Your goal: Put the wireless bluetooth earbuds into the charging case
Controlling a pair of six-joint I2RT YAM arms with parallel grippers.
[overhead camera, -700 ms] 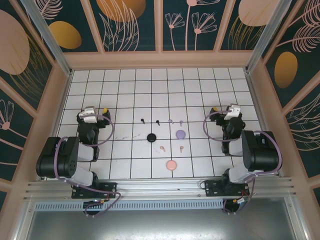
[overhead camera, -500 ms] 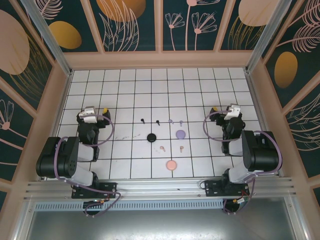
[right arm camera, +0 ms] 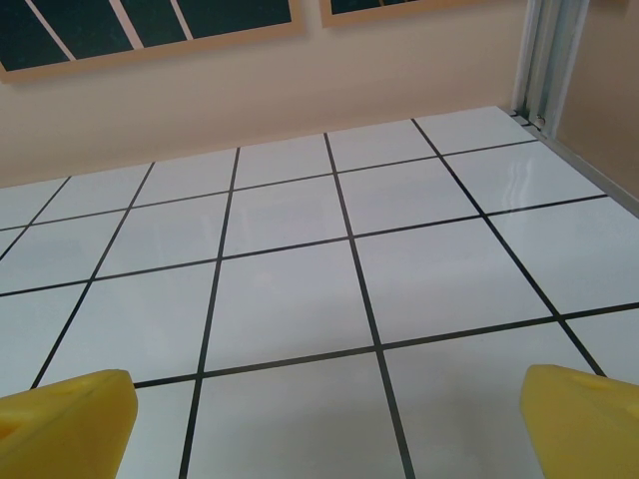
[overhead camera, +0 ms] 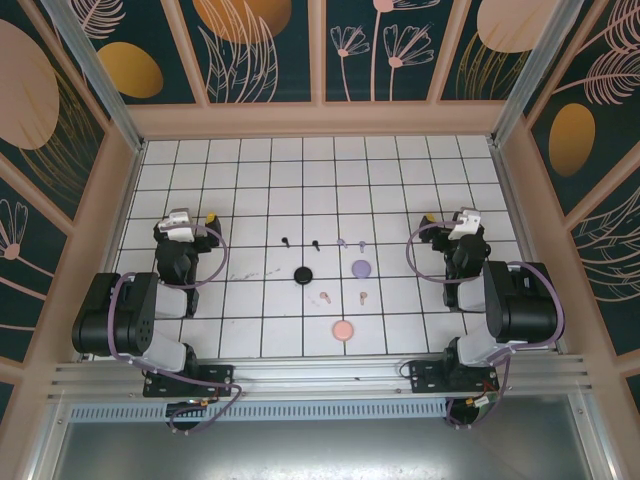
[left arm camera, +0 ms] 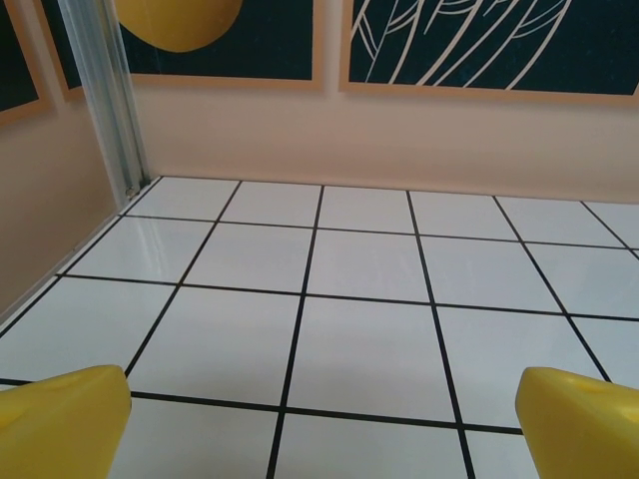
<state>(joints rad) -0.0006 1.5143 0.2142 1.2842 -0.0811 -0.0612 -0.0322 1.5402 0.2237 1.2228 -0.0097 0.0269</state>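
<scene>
Two spread, empty claws, so nothing's begun: next I'd send the left claw (overhead camera: 188, 222) toward what looks like a black earbud (overhead camera: 286, 241) off to its right, right claw (overhead camera: 447, 221) waiting.

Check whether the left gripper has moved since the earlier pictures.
Yes, slightly. In the top view the left gripper has crept up the picture toward the far wall, judged against the grid lines of the table.

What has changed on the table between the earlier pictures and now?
The left tool has crept slightly forward, away from its base; it is open and holds nothing. The right tool, also open, the earbuds and the three cases stayed where they were.
</scene>
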